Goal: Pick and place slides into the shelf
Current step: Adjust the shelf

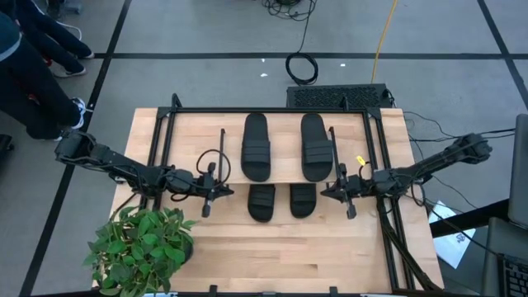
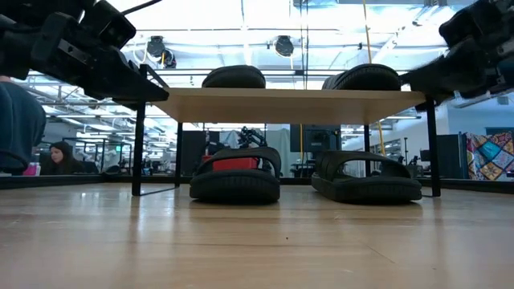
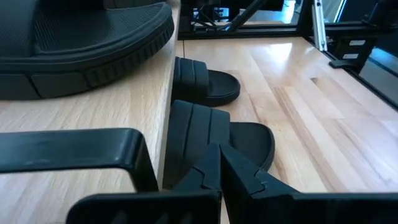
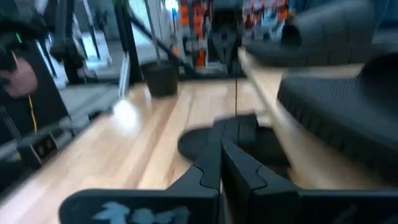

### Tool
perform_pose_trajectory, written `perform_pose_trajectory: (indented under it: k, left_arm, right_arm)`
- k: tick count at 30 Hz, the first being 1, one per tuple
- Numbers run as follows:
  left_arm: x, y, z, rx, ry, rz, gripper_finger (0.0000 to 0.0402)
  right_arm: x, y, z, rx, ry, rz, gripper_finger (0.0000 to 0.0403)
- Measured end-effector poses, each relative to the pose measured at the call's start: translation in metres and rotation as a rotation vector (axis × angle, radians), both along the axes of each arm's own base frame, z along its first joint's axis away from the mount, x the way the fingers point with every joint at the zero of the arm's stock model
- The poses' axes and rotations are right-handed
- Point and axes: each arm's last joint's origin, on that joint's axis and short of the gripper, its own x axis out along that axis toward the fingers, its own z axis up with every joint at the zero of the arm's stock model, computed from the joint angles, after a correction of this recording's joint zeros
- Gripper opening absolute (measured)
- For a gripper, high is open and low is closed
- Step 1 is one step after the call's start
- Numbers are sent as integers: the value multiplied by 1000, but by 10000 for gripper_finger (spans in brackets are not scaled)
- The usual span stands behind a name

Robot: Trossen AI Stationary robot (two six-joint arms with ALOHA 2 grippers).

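Slides: two on shelf (image 1: pixel 285 169) top (image 1: pixel 256 146), (image 1: pixel 315 146), two beneath (image 1: pixel 261 201), (image 1: pixel 303 200) | left gripper (image 1: pixel 206 196), right gripper (image 1: pixel 346 195) closed, empty, flanking shelf | task looks done; nothing left.

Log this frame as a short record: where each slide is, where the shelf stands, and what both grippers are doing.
slides on top: two slides lie side by side on the shelf top board
slides below: two slides sit on the table under the board, partly sticking out in front
left gripper: shut, empty, at the shelf's left end
right gripper: shut, empty, at the shelf's right end
other: potted plant at the table's front left corner
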Motion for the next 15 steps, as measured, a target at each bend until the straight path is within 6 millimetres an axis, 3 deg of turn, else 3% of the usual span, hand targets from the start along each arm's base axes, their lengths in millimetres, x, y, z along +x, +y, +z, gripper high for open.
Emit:
perform_pose_trajectory:
  k: [7,15]
  left_arm:
    - [-2,-10,2,-5,-26,-38,0]
    - [-3,-15,2,13,-21,-26,0]
  right_arm:
    - [-8,-2,11,-19,-89,-5,0]
    - [-21,-8,10,-42,-61,-37,0]
